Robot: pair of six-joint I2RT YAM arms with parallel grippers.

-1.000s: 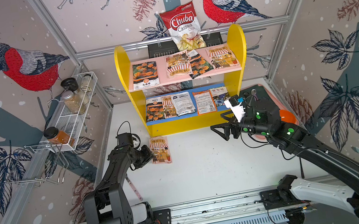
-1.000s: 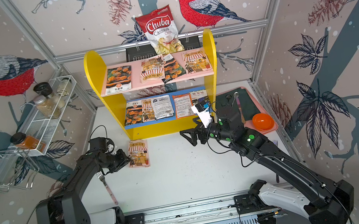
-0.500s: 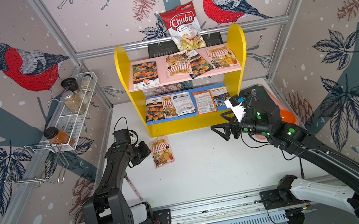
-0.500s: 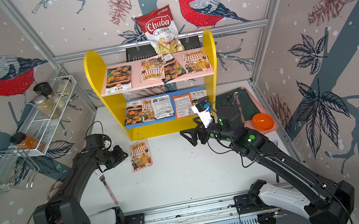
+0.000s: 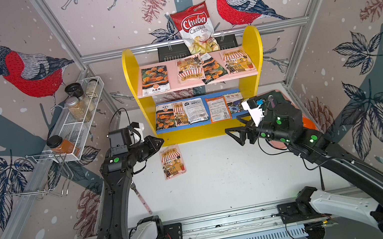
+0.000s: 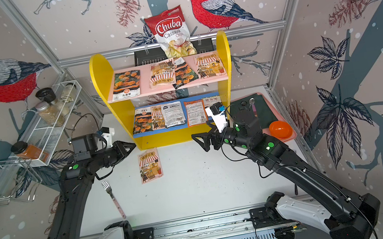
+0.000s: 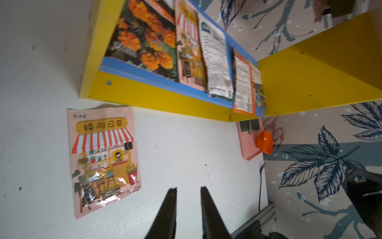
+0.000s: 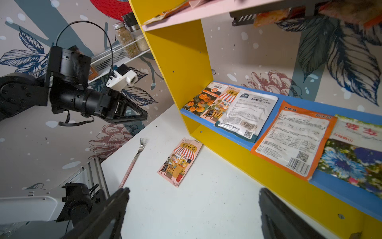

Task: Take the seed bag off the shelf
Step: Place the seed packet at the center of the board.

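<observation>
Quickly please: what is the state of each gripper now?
Left gripper: jaws only slightly apart, holding nothing.
Right gripper: jaws wide open, holding nothing.

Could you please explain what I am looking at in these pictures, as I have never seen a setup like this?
These are two robot arms on a rail at a white table, each ending in a gripper. Two pictures look down from a camera head above; the other two come from cameras on the arms' wrists. At the back stands a small yellow shelf with seed bags on its pink and blue boards. One pink seed bag lies on the table before it, near a fork; an orange bowl sits on a pink tray. The left gripper is slightly open, the right gripper wide open; both hold nothing.
</observation>
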